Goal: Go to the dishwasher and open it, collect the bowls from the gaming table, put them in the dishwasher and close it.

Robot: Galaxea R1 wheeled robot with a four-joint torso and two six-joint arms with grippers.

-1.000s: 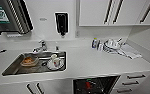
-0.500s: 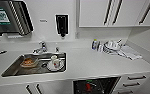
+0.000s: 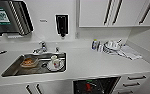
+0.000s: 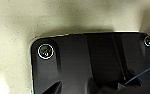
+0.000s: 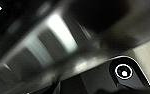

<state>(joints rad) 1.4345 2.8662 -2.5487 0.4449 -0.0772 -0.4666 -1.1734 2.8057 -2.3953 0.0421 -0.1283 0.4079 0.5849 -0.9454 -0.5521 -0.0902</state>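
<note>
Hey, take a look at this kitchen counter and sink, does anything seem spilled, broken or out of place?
Nothing looks spilled or broken. The steel sink holds unwashed dishes: a white mug on a saucer and an orange-brown bowl. The dark dishwasher opening under the white counter shows something red and green inside.

The counter (image 3: 91, 62) is plain white, as are the wall cupboards (image 3: 101, 12) with their dark bar handles, and the sink (image 3: 16, 68) is grey steel. In it sit an orange-brown bowl (image 3: 29, 62) and a white mug (image 3: 55, 61) with a reddish mark. The dishwasher (image 3: 96, 86) shows black inside with a red and a green patch, and the soap dispenser (image 3: 61, 25) on the wall is black.
</note>
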